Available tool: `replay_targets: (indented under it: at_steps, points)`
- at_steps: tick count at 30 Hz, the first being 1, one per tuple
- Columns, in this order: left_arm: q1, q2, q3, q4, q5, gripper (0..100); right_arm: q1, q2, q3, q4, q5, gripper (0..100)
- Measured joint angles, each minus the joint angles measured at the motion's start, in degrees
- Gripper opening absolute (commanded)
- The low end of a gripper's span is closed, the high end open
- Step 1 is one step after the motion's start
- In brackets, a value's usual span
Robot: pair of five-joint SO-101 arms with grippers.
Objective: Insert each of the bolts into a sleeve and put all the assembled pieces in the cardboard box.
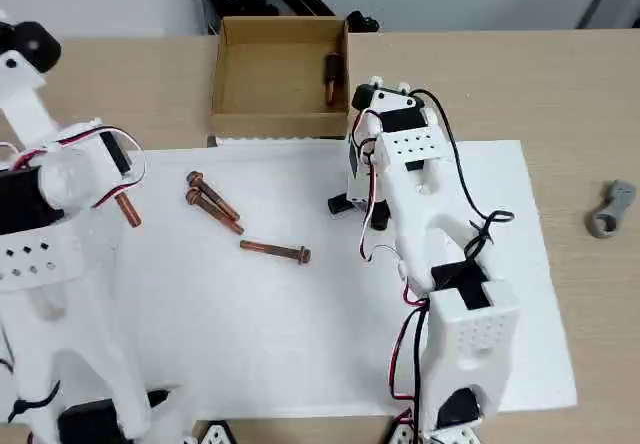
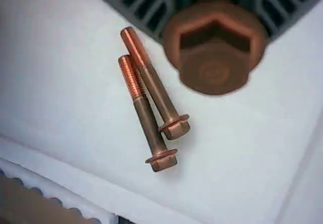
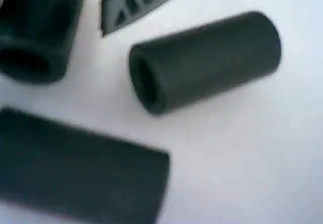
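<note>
My left gripper (image 1: 122, 196) hangs over the left side of the white foam board (image 1: 300, 344), shut on a copper bolt (image 2: 214, 47) whose hex head faces the left wrist camera. Two more bolts (image 2: 151, 103) lie side by side on the board below it, and a third bolt (image 1: 275, 251) lies alone nearer the middle. My right gripper (image 1: 358, 179) is down at the board's far edge among several black sleeves (image 3: 202, 60). The cardboard box (image 1: 232, 74) behind the board holds one assembled piece (image 1: 331, 74) by its right wall.
A grey part (image 1: 610, 209) lies on the bare wooden table at the far right. The box stands right against the board's far edge. The right arm's body stretches along the board's right half.
</note>
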Motion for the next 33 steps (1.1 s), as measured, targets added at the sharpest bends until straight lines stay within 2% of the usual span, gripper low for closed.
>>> replay_targets:
  at_steps: [18, 20, 23, 33]
  points:
    - [0.0, 0.0, 0.0, 0.0, 0.0, 0, 0.4, 5.7, -0.8, -0.9, 0.1, 12.8]
    - [0.0, 0.0, 0.0, 0.0, 0.0, 0, 0.4, 5.8, -0.8, -0.9, 0.7, 10.1]
    - [0.0, 0.0, 0.0, 0.0, 0.0, 0, 0.4, 5.8, -0.8, -0.9, 1.4, 0.2]
    - [0.0, 0.0, 0.0, 0.0, 0.0, 0, 0.5, 5.8, -0.8, 0.5, 1.7, 1.1]
